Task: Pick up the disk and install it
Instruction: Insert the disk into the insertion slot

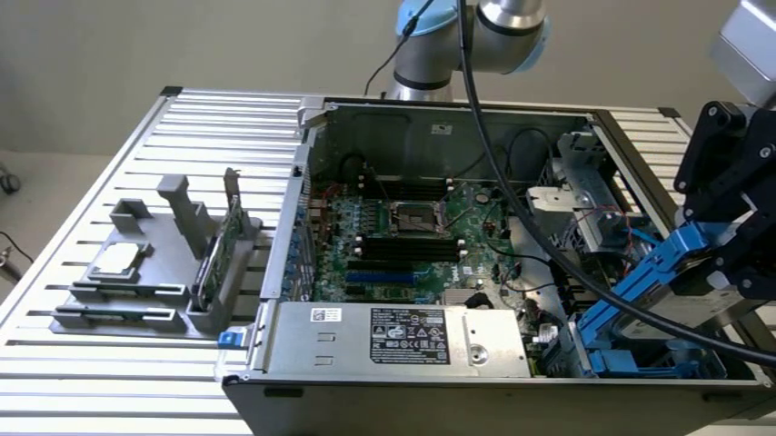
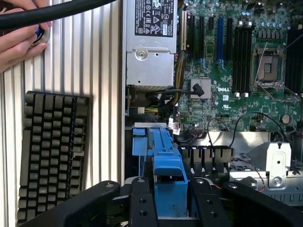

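Note:
My gripper (image 1: 718, 262) hangs over the open computer case (image 1: 301, 173), at its corner on the exterior view's right. It is shut on the disk (image 1: 649, 277), which slants down toward the case floor with its blue carrier rails showing. In the wrist view the disk's blue plastic end (image 2: 168, 172) sits between two black fingers (image 2: 142, 201) of the gripper (image 2: 171, 201). Below it, inside the case, lies a blue drive bay frame (image 1: 631, 365), and the disk's lower end is close to it. I cannot tell whether they touch.
The motherboard (image 1: 401, 227) fills the case floor, and a silver power supply (image 1: 388, 336) runs along the front. Black cables (image 1: 546, 245) cross above the board. A grey fixture (image 1: 134, 282) beside the case holds a small chip and a green card (image 1: 231, 238). The wrist view has a keyboard (image 2: 52, 151) and a person's hand (image 2: 19, 45).

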### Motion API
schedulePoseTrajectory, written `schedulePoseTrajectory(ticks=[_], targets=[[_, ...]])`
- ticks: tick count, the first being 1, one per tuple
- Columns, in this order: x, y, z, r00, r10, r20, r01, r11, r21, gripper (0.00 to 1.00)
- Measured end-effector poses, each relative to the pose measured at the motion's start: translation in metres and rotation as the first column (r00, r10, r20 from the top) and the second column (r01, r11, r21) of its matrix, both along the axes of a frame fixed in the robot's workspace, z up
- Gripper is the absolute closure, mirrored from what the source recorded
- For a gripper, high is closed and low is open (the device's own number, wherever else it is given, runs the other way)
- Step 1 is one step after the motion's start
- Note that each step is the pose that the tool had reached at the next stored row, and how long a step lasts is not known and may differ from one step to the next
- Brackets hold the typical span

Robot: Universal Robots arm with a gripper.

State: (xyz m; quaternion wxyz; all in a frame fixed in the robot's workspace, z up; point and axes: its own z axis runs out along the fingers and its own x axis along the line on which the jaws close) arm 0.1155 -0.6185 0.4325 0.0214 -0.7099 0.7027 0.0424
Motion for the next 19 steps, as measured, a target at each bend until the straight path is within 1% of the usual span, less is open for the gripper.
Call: schedulePoseTrajectory(ticks=[4, 8, 11, 14, 15, 19], targets=[[0.0005, 0.0, -0.001, 1.0, 0.0, 0.0, 0.0, 1.0, 0.0021, 0.67], [0.0006, 0.0, -0.0041, 1.0, 0.0, 0.0, 0.0, 1.0, 0.005, 0.67], [0.0006, 0.0, -0.0062, 1.0, 0.0, 0.0, 0.0, 1.0, 0.0087, 0.67], [0.0006, 0.0, -0.0072, 1.0, 0.0, 0.0001, 0.0, 0.9999, 0.014, 0.67], [0.0006, 0.0001, -0.0073, 1.0, 0.0, 0.0001, 0.0, 0.9999, 0.015, 0.67], [0.0006, 0.0, -0.0075, 1.0, 0.0, 0.0001, 0.0, 0.9999, 0.0155, 0.67]])
